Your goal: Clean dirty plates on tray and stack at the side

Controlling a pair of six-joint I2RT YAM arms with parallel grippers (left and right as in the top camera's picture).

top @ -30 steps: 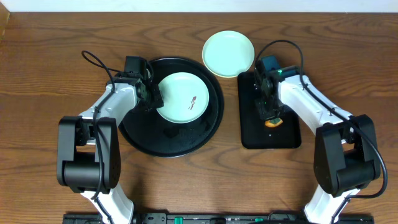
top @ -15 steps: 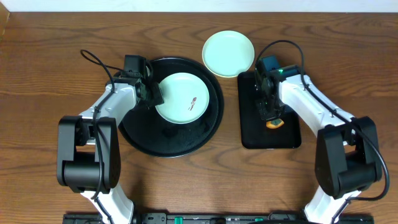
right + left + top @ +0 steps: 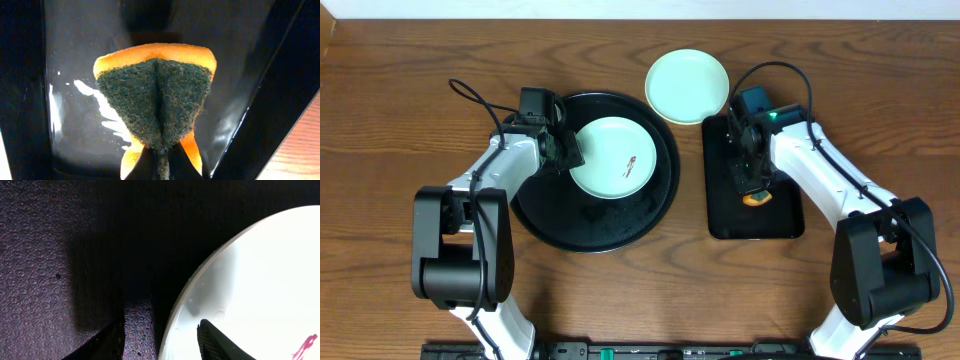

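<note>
The left gripper (image 3: 567, 156) is part-open over the round tray (image 3: 590, 235). Its fingers (image 3: 212, 340) straddle the near rim of a mint-green plate (image 3: 615, 158) with a gap on both sides. A reddish smear (image 3: 304, 347) lies on the plate's far side from this gripper. A second plate (image 3: 687, 86) rests off the tray, between the two grippers. The right gripper (image 3: 160, 162) is clamped on an orange sponge (image 3: 155, 95), folding its green pad, above the rectangular tray (image 3: 760, 222).
</note>
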